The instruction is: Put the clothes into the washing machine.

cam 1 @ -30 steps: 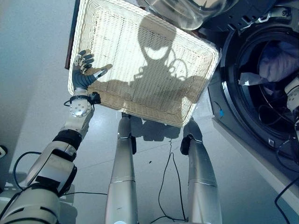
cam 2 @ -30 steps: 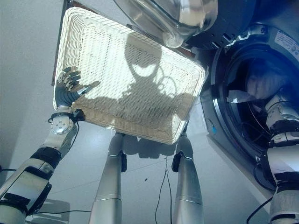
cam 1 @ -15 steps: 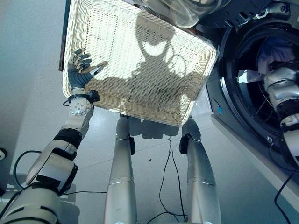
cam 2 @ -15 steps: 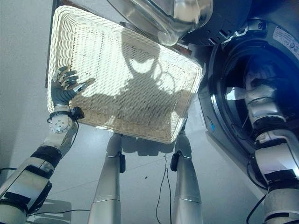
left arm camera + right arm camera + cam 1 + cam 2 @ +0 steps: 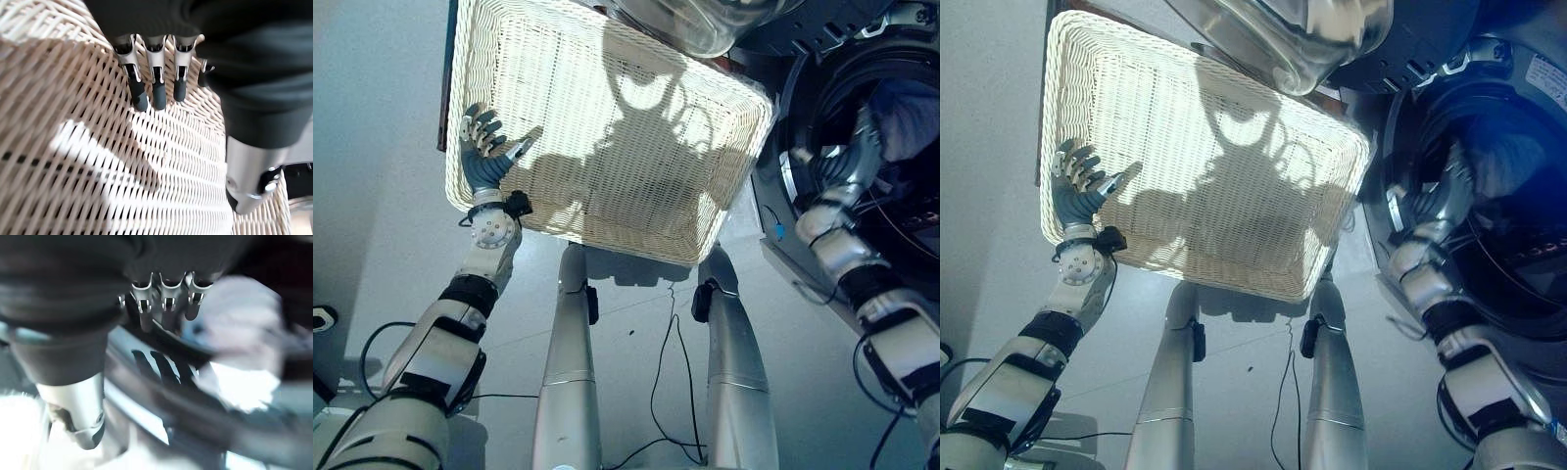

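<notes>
Basket (image 5: pixel 607 117) looks empty and the clothes (image 5: pixel 911 103) lie inside the washer drum (image 5: pixel 901 196), so loading looks done or nearly so. Left robot hand (image 5: pixel 481 157) rests with fingers spread and relaxed against the basket's inner wall, holding nothing. Right robot hand (image 5: pixel 850 157) is at the drum mouth beside the clothes, fingers straight, gripping nothing.

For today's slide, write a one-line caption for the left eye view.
Left hand spread open in the empty wicker basket; right hand at the washing machine door opening, clothes inside.
</notes>
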`<state>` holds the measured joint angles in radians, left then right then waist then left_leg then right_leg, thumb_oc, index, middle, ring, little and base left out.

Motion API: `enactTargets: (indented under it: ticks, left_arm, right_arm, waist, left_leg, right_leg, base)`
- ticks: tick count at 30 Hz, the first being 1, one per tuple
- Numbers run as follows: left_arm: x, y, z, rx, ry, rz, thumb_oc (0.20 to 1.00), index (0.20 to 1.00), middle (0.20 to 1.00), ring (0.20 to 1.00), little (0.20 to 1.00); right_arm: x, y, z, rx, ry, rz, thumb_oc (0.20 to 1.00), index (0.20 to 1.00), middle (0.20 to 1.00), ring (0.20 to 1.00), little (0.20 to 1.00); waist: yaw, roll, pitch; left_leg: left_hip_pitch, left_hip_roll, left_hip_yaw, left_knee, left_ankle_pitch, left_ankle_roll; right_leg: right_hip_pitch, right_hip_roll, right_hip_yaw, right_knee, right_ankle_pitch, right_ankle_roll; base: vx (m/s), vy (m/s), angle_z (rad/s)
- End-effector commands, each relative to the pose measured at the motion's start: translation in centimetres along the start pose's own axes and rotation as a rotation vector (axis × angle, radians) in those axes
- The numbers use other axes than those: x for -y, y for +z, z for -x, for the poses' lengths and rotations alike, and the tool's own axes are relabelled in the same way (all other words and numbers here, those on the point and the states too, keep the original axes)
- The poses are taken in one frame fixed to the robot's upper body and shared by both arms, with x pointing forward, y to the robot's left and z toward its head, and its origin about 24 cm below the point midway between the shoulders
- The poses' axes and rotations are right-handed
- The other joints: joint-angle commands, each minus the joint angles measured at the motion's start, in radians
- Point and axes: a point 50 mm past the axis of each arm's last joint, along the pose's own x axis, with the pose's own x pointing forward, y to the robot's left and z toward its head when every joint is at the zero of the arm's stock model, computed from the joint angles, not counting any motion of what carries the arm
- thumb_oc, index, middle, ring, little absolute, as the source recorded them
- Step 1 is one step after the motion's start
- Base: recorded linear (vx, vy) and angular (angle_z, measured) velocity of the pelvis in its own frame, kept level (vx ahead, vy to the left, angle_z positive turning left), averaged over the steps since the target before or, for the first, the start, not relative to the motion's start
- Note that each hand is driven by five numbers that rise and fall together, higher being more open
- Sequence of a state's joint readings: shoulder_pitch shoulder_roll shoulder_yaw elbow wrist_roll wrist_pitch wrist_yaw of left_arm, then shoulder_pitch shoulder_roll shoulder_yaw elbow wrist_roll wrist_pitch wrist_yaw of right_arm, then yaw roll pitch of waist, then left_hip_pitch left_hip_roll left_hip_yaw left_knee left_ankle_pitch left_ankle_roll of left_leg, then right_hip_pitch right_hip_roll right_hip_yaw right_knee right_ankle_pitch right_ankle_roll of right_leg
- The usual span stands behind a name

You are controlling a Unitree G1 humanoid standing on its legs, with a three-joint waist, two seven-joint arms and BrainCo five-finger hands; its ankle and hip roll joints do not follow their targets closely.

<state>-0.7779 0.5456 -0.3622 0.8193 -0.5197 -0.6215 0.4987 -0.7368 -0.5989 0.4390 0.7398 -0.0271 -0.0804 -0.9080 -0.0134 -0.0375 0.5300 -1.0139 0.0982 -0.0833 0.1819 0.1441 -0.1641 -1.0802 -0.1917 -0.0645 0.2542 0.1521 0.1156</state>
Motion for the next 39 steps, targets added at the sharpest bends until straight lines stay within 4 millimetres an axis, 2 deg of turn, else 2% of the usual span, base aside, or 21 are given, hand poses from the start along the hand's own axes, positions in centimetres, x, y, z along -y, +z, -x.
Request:
enactTargets:
  ticks: [1, 7, 11, 15, 16, 18, 19, 24, 28, 30, 31, 32, 33, 34, 37, 38, 39]
  left_arm:
    - [1.2, -2.2, 2.5, -0.072, -0.019, 0.0, 1.0, 1.0, 1.0, 1.0, 1.0]
    - [0.8, -4.6, 5.0, -0.184, -0.041, -0.044, 1.0, 1.0, 1.0, 1.0, 1.0]
    - [0.6, -6.1, 6.7, -0.261, -0.068, -0.091, 1.0, 1.0, 1.0, 1.0, 1.0]
    - [-0.3, -8.8, 10.2, -0.397, -0.124, -0.177, 1.0, 1.0, 1.0, 1.0, 1.0]
    - [-0.4, -8.9, 10.3, -0.402, -0.127, -0.18, 1.0, 1.0, 1.0, 1.0, 1.0]
    - [-1.6, -10.6, 13.3, -0.498, -0.166, -0.239, 1.0, 1.0, 1.0, 1.0, 1.0]
    - [-1.8, -10.8, 13.5, -0.508, -0.17, -0.245, 1.0, 1.0, 1.0, 1.0, 1.0]
    - [-5.3, -12.7, 18.1, -0.661, -0.251, -0.35, 1.0, 1.0, 1.0, 1.0, 1.0]
    - [-7.5, -13.6, 21.3, -0.784, -0.297, -0.39, 1.0, 1.0, 1.0, 1.0, 1.0]
    - [-8.4, -14.2, 23.9, -0.881, -0.347, -0.425, 1.0, 1.0, 1.0, 1.0, 1.0]
    - [-8.5, -14.2, 24.1, -0.89, -0.351, -0.427, 1.0, 1.0, 1.0, 1.0, 1.0]
    - [-9.3, -14.6, 26.2, -0.988, -0.366, -0.442, 1.0, 1.0, 1.0, 1.0, 1.0]
    - [-9.5, -14.7, 26.7, -1.01, -0.368, -0.444, 1.0, 1.0, 1.0, 1.0, 1.0]
    - [-10.3, -14.9, 28.3, -1.094, -0.358, -0.448, 1.0, 1.0, 1.0, 1.0, 1.0]
    - [-11.2, -15.1, 30.4, -1.226, -0.344, -0.441, 1.0, 1.0, 1.0, 1.0, 1.0]
    - [-11.9, -15.1, 33.0, -1.377, -0.35, -0.412, 1.0, 1.0, 1.0, 1.0, 1.0]
    - [-12.0, -15.1, 33.4, -1.399, -0.353, -0.41, 1.0, 1.0, 1.0, 1.0, 1.0]
  right_arm:
    - [0.3, -0.7, 0.9, 0.054, 0.025, 0.025, 1.0, 1.0, 1.0, 1.0, 1.0]
    - [-1.8, -2.1, 5.2, 0.035, 0.154, 0.023, 1.0, 1.0, 1.0, 1.0, 1.0]
    - [-2.7, -2.7, 7.1, 0.021, 0.222, 0.037, 1.0, 1.0, 1.0, 1.0, 1.0]
    - [-3.0, -4.3, 9.4, -0.025, 0.293, 0.052, 1.0, 1.0, 1.0, 1.0, 1.0]
    - [-3.0, -4.4, 9.5, -0.027, 0.296, 0.052, 1.0, 1.0, 1.0, 1.0, 1.0]
    - [-2.9, -5.9, 11.1, -0.062, 0.364, 0.066, 1.0, 1.0, 1.0, 1.0, 1.0]
    - [-2.9, -6.1, 11.3, -0.067, 0.373, 0.065, 1.0, 1.0, 1.0, 1.0, 1.0]
    - [-2.5, -8.8, 15.2, -0.174, 0.541, 0.029, 1.0, 1.0, 1.0, 1.0, 1.0]
    - [-2.0, -11.6, 18.5, -0.367, 0.683, -0.002, 1.0, 1.0, 1.0, 1.0, 1.0]
    - [-1.5, -13.5, 21.5, -0.501, 0.779, 0.002, 1.0, 1.0, 1.0, 1.0, 1.0]
    - [-1.5, -13.7, 21.8, -0.511, 0.785, 0.005, 1.0, 1.0, 1.0, 1.0, 1.0]
    - [-0.9, -15.2, 24.2, -0.656, 0.873, 0.018, 1.0, 1.0, 1.0, 1.0, 1.0]
    - [-0.8, -15.6, 24.9, -0.692, 0.887, 0.021, 1.0, 1.0, 1.0, 1.0, 1.0]
    - [-0.1, -16.8, 27.1, -0.843, 0.948, 0.029, 1.0, 1.0, 1.0, 1.0, 1.0]
    - [0.9, -17.9, 29.6, -1.044, 0.945, -0.006, 1.0, 1.0, 1.0, 1.0, 1.0]
    - [1.9, -18.7, 31.7, -1.219, 0.937, -0.02, 1.0, 1.0, 1.0, 1.0, 1.0]
    - [2.1, -18.8, 32.1, -1.242, 0.939, -0.019, 1.0, 1.0, 1.0, 1.0, 1.0]
  waist:
    - [-0.017, 0.011, -0.01]
    - [-0.022, 0.01, -0.01]
    - [-0.018, 0.011, -0.01]
    - [-0.005, 0.014, -0.01]
    - [-0.004, 0.015, -0.01]
    - [0.007, 0.02, -0.01]
    - [0.008, 0.021, -0.01]
    - [0.026, 0.026, -0.01]
    - [0.031, 0.026, -0.086]
    - [0.033, 0.025, -0.163]
    - [0.033, 0.025, -0.169]
    - [0.031, 0.023, -0.228]
    - [0.033, 0.024, -0.242]
    - [0.038, 0.025, -0.286]
    - [0.047, 0.025, -0.332]
    - [0.052, 0.026, -0.379]
    - [0.052, 0.026, -0.385]
  left_leg:
    - [-0.004, -0.075, 0.045, 0.048, -0.027, 0.099]
    - [0.119, -0.069, 0.065, 0.027, -0.031, 0.102]
    - [0.199, -0.065, 0.071, 0.016, -0.038, 0.106]
    - [0.341, -0.053, 0.076, -0.01, -0.05, 0.106]
    - [0.346, -0.053, 0.076, -0.013, -0.05, 0.106]
    - [0.47, -0.045, 0.086, -0.044, -0.057, 0.101]
    - [0.483, -0.045, 0.087, -0.047, -0.058, 0.101]
    - [0.714, -0.038, 0.1, -0.117, -0.066, 0.089]
    - [0.819, -0.03, 0.106, -0.167, -0.063, 0.077]
    - [0.884, -0.019, 0.117, -0.208, -0.052, 0.067]
    - [0.889, -0.018, 0.117, -0.211, -0.051, 0.066]
    - [0.93, -0.012, 0.123, -0.235, -0.043, 0.061]
    - [0.941, -0.011, 0.124, -0.24, -0.041, 0.061]
    - [0.969, -0.01, 0.124, -0.248, -0.043, 0.061]
    - [0.999, -0.011, 0.122, -0.252, -0.05, 0.062]
    - [1.026, -0.008, 0.128, -0.254, -0.058, 0.063]
    - [1.031, -0.007, 0.129, -0.254, -0.06, 0.063]
  right_leg:
    - [0.038, 0.066, -0.046, -0.009, 0.02, 0.014]
    - [0.152, 0.057, -0.041, -0.02, 0.015, 0.01]
    - [0.225, 0.049, -0.041, -0.026, 0.008, 0.009]
    - [0.356, 0.033, -0.041, -0.04, -0.005, 0.014]
    - [0.361, 0.033, -0.041, -0.042, -0.005, 0.014]
    - [0.479, 0.022, -0.041, -0.069, -0.012, 0.019]
    - [0.492, 0.021, -0.041, -0.072, -0.013, 0.02]
    - [0.727, -0.002, -0.049, -0.14, -0.019, 0.031]
    - [0.846, -0.01, -0.064, -0.195, -0.023, 0.034]
    - [0.92, -0.009, -0.075, -0.233, -0.025, 0.035]
    - [0.926, -0.009, -0.077, -0.236, -0.025, 0.035]
    - [0.973, -0.008, -0.081, -0.257, -0.025, 0.036]
    - [0.986, -0.009, -0.083, -0.262, -0.026, 0.035]
    - [1.019, -0.011, -0.09, -0.276, -0.027, 0.034]
    - [1.055, -0.013, -0.097, -0.289, -0.031, 0.032]
    - [1.085, -0.011, -0.1, -0.3, -0.034, 0.029]
    - [1.09, -0.01, -0.1, -0.302, -0.034, 0.029]
  base:
    - [-0.04, 0.035, -0.04]
    - [-0.05, 0.034, -0.01]
    - [-0.06, 0.028, -0.07]
    - [-0.02, 0.006, 0.0]
    - [-0.04, 0.014, 0.0]
    - [-0.03, 0.024, -0.04]
    - [-0.01, 0.014, -0.05]
    - [0.0, -0.002, 0.02]
    - [0.09, -0.012, 0.07]
    - [0.16, -0.025, 0.06]
    - [0.17, -0.03, 0.03]
    - [0.15, -0.02, 0.03]
    - [0.23, -0.02, 0.02]
    - [0.16, -0.005, -0.02]
    - [0.17, -0.003, 0.0]
    - [0.2, 0.004, 0.08]
    - [0.25, 0.01, 0.13]
